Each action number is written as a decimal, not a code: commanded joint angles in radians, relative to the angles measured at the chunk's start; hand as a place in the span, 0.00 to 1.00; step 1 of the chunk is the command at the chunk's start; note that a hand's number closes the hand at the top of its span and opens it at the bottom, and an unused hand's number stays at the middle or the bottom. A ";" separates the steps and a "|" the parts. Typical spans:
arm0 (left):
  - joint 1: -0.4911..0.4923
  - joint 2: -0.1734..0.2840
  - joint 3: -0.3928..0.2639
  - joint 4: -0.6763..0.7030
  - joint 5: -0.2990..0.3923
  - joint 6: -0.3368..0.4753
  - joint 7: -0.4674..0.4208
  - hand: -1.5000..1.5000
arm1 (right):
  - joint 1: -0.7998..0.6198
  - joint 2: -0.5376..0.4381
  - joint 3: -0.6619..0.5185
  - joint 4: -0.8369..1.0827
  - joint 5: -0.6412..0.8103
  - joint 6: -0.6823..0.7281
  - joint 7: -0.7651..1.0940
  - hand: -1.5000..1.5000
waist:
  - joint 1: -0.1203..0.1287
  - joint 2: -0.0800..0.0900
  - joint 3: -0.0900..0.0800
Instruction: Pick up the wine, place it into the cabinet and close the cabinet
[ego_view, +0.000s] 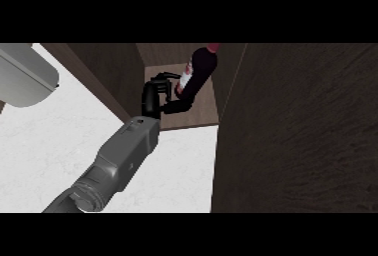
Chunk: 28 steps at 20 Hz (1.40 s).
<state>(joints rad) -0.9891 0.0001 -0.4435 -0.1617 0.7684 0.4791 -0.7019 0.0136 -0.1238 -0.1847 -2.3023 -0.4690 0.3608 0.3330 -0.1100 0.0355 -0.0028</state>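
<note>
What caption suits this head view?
Black hand holds dark red-capped wine bottle inside open brown wooden cabinet.

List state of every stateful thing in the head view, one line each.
wine bottle: tilted, inside the cabinet opening, above the shelf.
cabinet: open, interior shelf visible.
cabinet door: swung open, filling the view's right.
hand: black hand on the one grey forearm in view, beside the bottle; which arm and finger posture unclear.
grey forearm: reaching up from the lower edge into the cabinet.
</note>
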 joint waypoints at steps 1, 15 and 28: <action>-0.044 0.000 0.024 0.033 0.015 -0.025 0.017 1.00 | -0.014 0.000 0.010 -0.011 -0.004 -0.009 0.013 0.00 | 0.005 0.001 0.000; -0.179 0.025 0.025 0.133 -0.025 -0.009 0.042 1.00 | 0.020 0.010 0.007 -0.034 0.006 -0.002 -0.001 0.00 | 0.003 0.006 0.001; -0.201 0.042 0.032 0.161 -0.036 0.095 0.033 0.00 | 0.024 0.002 -0.025 0.024 -0.004 0.039 -0.049 0.00 | -0.002 0.013 0.002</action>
<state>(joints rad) -1.1986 0.0365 -0.4046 -0.0069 0.7434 0.5508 -0.6607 0.0486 -0.1211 -0.1946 -2.2969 -0.4734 0.4001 0.2975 -0.1143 0.0455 -0.0012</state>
